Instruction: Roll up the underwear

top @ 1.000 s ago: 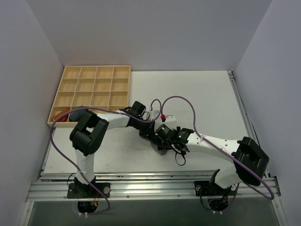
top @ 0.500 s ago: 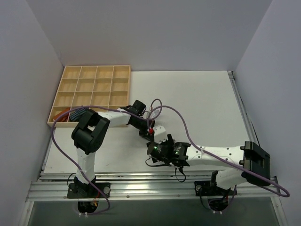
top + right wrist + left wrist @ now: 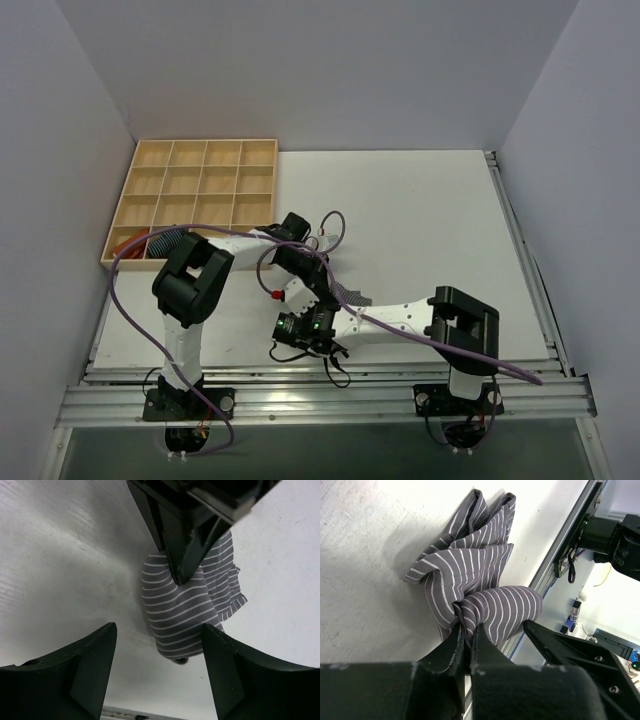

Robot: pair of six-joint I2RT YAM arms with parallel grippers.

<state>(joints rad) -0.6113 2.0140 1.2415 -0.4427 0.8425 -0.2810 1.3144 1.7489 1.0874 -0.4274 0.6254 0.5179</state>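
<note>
- Top view: the underwear lies bunched on the surface near its front edge, mostly hidden by the arms.
- Left wrist: the left pincer is clamped on a fold, seemingly to anchor the roll.
- Right wrist: the right pincer gapes wide, holding nothing, facing the bundle.
</note>
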